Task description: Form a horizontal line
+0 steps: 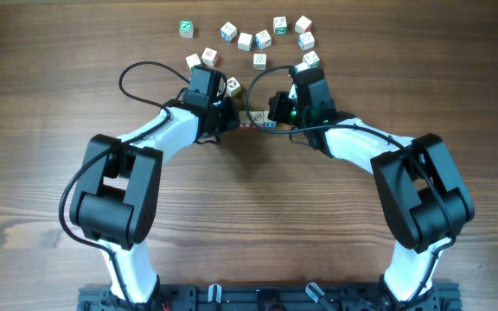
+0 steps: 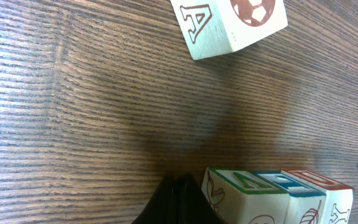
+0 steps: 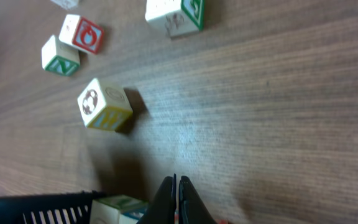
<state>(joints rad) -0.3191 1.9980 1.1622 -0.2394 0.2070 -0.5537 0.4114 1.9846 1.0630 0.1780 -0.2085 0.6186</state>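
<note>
The horizontal line [image 1: 258,124] is a short row of three white letter cubes between my two grippers. In the left wrist view the row [image 2: 278,196] shows green, blue and red tops, edge to edge. My left gripper [image 2: 180,200] is shut and empty, its tips right against the row's green-topped end cube. My right gripper [image 3: 178,202] is shut and empty too, low over the row's other end. Its fingers hide most of the row; the green-topped cube [image 3: 120,208] and bits of the blue and red ones show beside them. Overhead, the left gripper [image 1: 234,122] and right gripper [image 1: 275,121] flank the row.
A loose cube with an A and a football mark [image 1: 233,85] lies just behind the row, also in the left wrist view [image 2: 229,25]. Several more loose cubes [image 1: 263,38] are scattered along the back. The left arm's black body [image 3: 36,208] is close to the right gripper.
</note>
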